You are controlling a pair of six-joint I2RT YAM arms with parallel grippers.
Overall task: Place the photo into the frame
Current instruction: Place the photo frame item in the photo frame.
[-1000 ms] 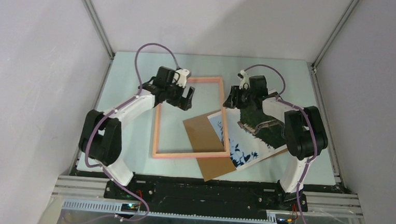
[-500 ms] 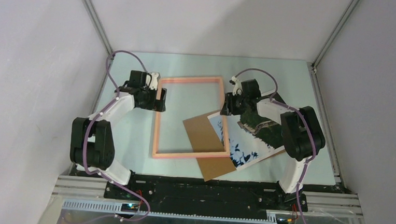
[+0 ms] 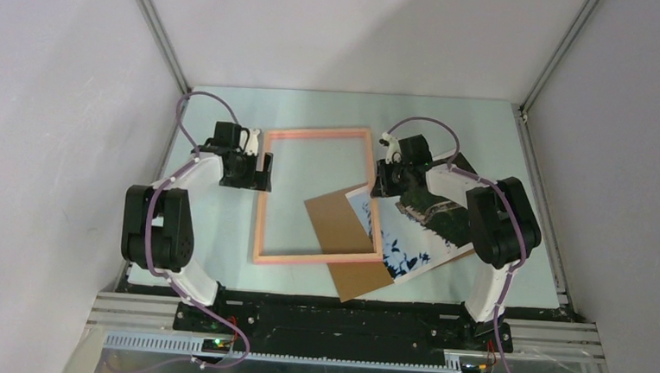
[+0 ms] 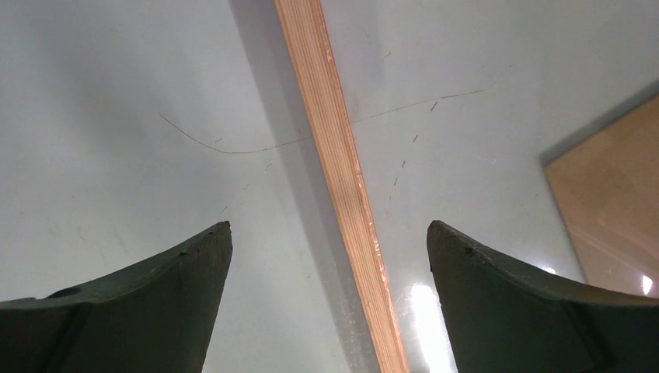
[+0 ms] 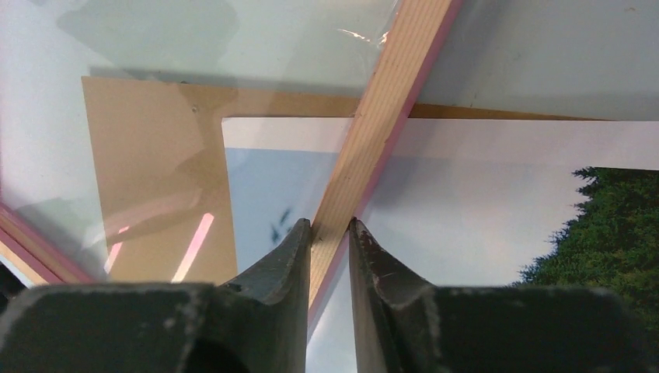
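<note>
1. The frame [image 3: 261,208] is laid flat near the middle of the table [image 3: 211,231], with its long sides running away from the arm bases.
2. The photo [image 3: 410,243] is found at the right of the frame, lying askew. Its left part is tucked under the frame's right rail and is seen through the clear pane. The rest is spread out on the table beyond that rail, so it is not seated in the frame.
3. A brown board [image 3: 360,279] is placed beneath both the photo and the near right corner of the frame. One of its corners is pushed out past the frame's near rail.
4. The left end effector [image 4: 326,233] is spread as wide as it goes and is set low over the frame's left rail, near its middle. In the left wrist view the rail is seen running between the two fingers [image 4: 155,295] and is touched by neither. Nothing is held.
5. The right end effector [image 5: 330,225] is brought to the frame's right rail, toward its far end. Its fingers [image 5: 272,272] are drawn nearly together, and the wooden rail is pinched between the two tips.
6. The far part of the photo is covered in the top view by the right arm.
</note>
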